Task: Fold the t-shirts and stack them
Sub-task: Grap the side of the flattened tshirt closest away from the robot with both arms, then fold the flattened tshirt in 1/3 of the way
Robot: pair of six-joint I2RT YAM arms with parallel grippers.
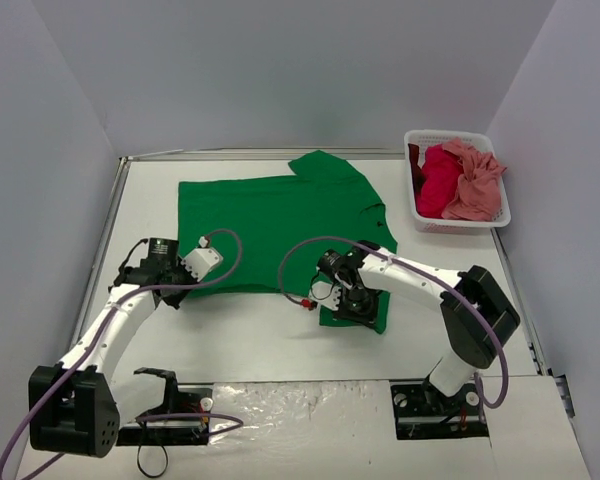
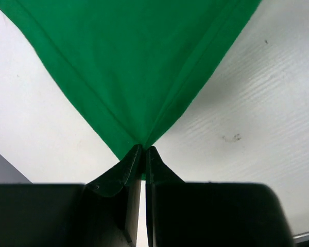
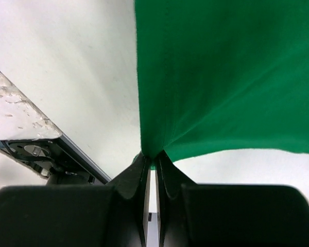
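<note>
Pinching green t-shirt (image 1: 270, 225) corners, basket (image 1: 450, 134) overhead only

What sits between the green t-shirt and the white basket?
Nothing: only a bare strip of table separates the green t-shirt from the basket, seen in the top view.

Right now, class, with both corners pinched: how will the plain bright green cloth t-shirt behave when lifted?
Probably floppy: the plain bright green cloth t-shirt creases toward the left fingers and right fingers, so it should sag between them. Likely light: small pinches seem to hold it. Unlikely to roll; it lies flat on the white table.
</note>
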